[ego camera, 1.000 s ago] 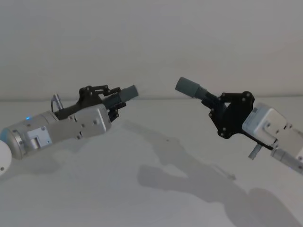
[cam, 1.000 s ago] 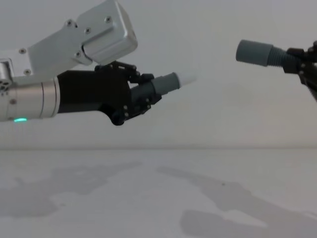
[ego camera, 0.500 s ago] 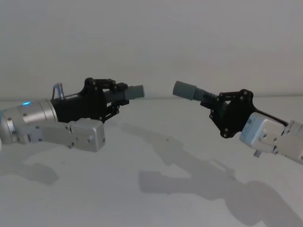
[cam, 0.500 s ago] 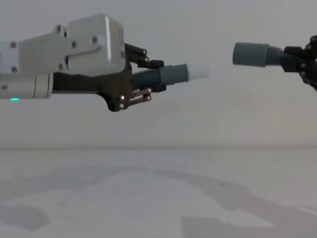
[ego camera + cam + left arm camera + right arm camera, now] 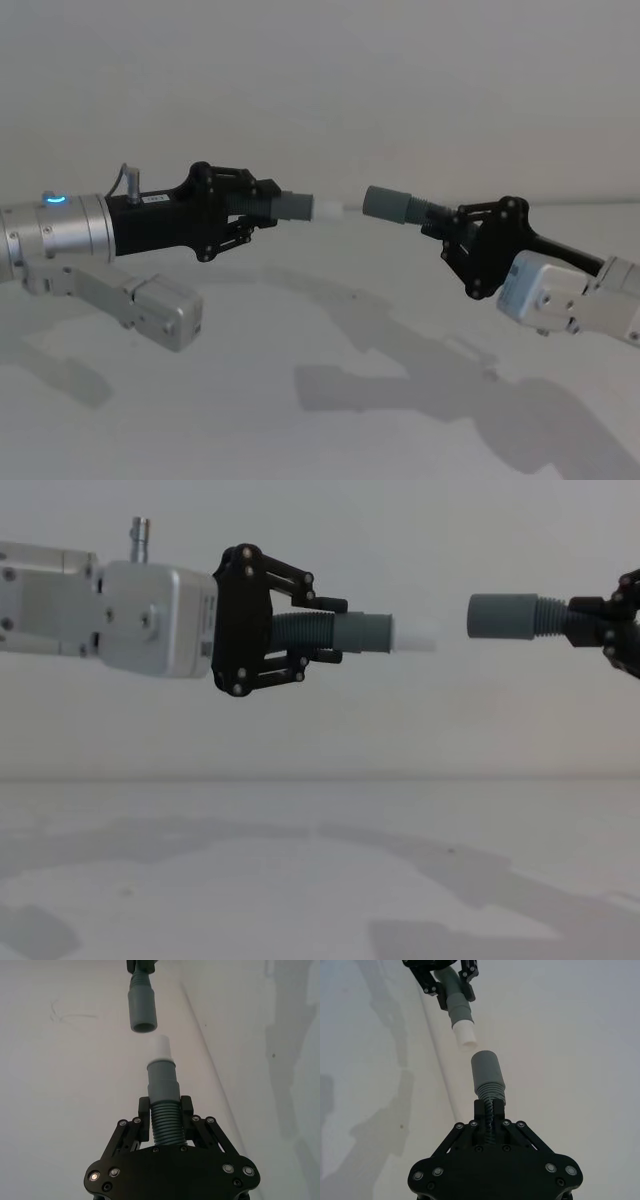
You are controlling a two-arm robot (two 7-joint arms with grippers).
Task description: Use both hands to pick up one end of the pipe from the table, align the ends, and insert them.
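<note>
Above the table (image 5: 320, 880), the left gripper (image 5: 318, 630) pinches 1 hose piece (image 5: 310, 632) by its ribs, white tip (image 5: 415, 636) jutting forward. The right gripper (image 5: 452, 228) seems clamped on the other hose piece (image 5: 425, 211); its grey cuff (image 5: 502, 616) faces the tip, just apart.

Both arms end in black skeletal parallel-jaw grippers built from open linkage bars, with small silver screw heads at the pivots. The left gripper (image 5: 262, 205) mounts on a black cylindrical housing bearing a small white label, followed by a silver-grey cylindrical wrist section with a lit blue-green indicator. A silver-grey box-shaped module with visible fasteners is attached alongside this wrist, and a short metal connector stub projects from the black housing. The right gripper (image 5: 452, 232) mounts on a black housing beside a pale silver-grey box-shaped block with recessed panels, continuing into a silver-grey arm segment.
</note>
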